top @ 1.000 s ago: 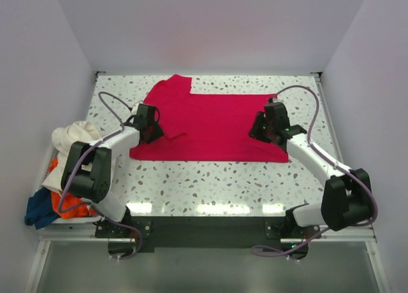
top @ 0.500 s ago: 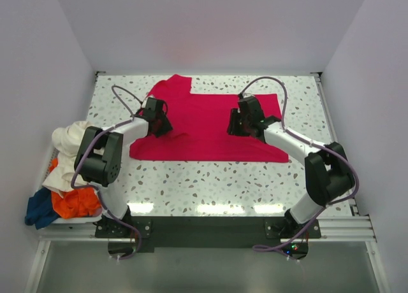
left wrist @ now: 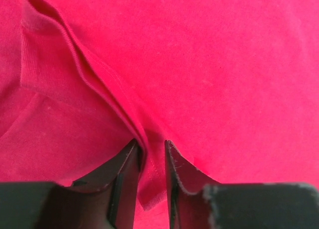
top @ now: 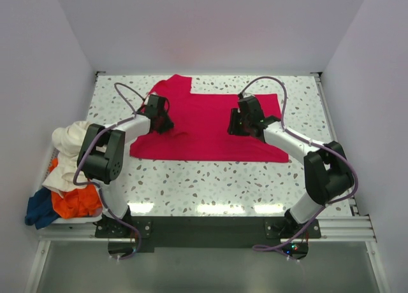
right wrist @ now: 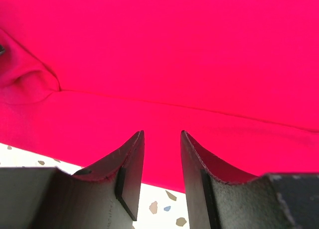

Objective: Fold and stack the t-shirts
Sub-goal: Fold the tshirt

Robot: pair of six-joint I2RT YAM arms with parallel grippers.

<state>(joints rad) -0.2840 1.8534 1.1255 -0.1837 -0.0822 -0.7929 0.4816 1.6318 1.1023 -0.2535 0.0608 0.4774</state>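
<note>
A crimson red t-shirt [top: 204, 124] lies spread flat across the back of the speckled table [top: 210, 178], one sleeve pointing to the rear left. My left gripper [top: 164, 123] is down on its left part. In the left wrist view a raised ridge of red cloth [left wrist: 84, 84] runs between the narrowed, still open fingers of that gripper [left wrist: 151, 143]. My right gripper [top: 234, 124] hangs over the shirt's right part. In its own wrist view the right gripper [right wrist: 162, 133] stands open over the flat cloth [right wrist: 164, 55] near its edge, holding nothing.
At the table's left edge lies a pile of other t-shirts: a cream white one [top: 69, 140] on top, an orange one [top: 76, 204] below it and a dark blue one [top: 39, 210] at the near corner. White walls enclose the back and both sides.
The right gripper moved left above the shirt, then stayed. The left gripper shifted slightly toward the rear, and its jaws have narrowed around the cloth ridge.
</note>
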